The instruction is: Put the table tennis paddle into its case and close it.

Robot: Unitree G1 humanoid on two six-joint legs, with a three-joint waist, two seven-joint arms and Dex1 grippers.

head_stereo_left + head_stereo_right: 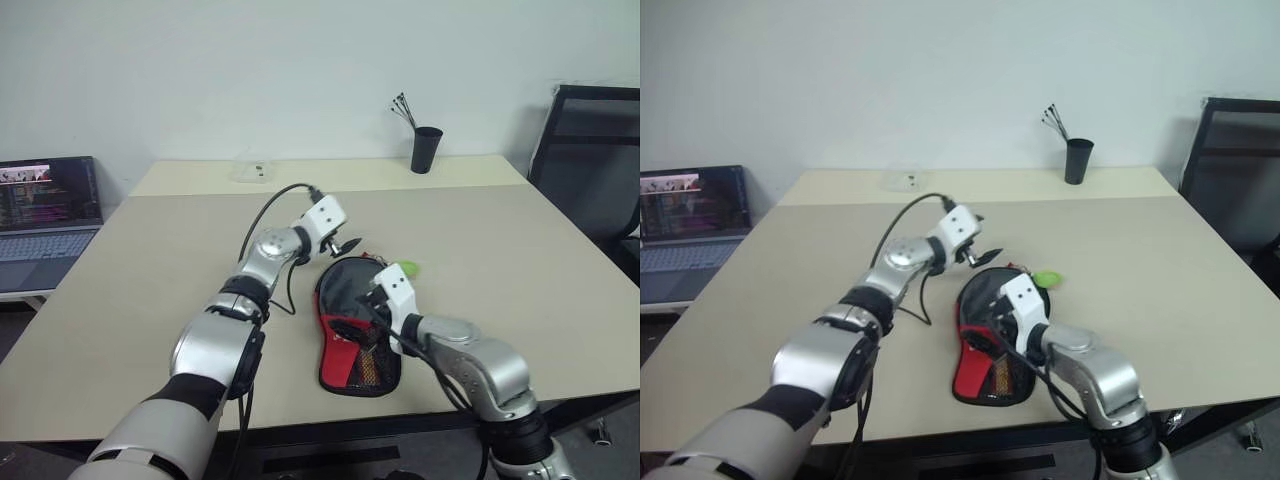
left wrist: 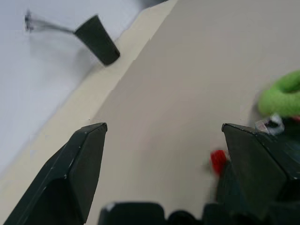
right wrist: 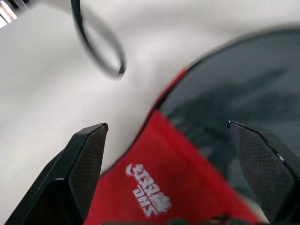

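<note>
**Both grippers open, case lying on the table**

We see our left gripper (image 1: pixel 350 243) near the middle of the frame, just above the top of the case (image 1: pixel 352 325). Its two fingers (image 2: pixel 79 168) stand wide apart and hold nothing. Our right gripper (image 3: pixel 180 164) hangs over the case, lower right of centre. Its jaws are wide open too, with nothing between them.

The table (image 1: pixel 500 250) is big and pale beige. A black cup (image 1: pixel 426 149) with thin sticks stands at the far edge by the white wall. A laptop (image 1: pixel 45 215) sits at the left edge, and a black chair (image 1: pixel 590 150) at the upper right.

The case is black on top and red below, with white letters (image 3: pixel 147 193). A green tag (image 1: pixel 410 269) lies at its upper right. We cannot tell if the paddle is inside.
</note>
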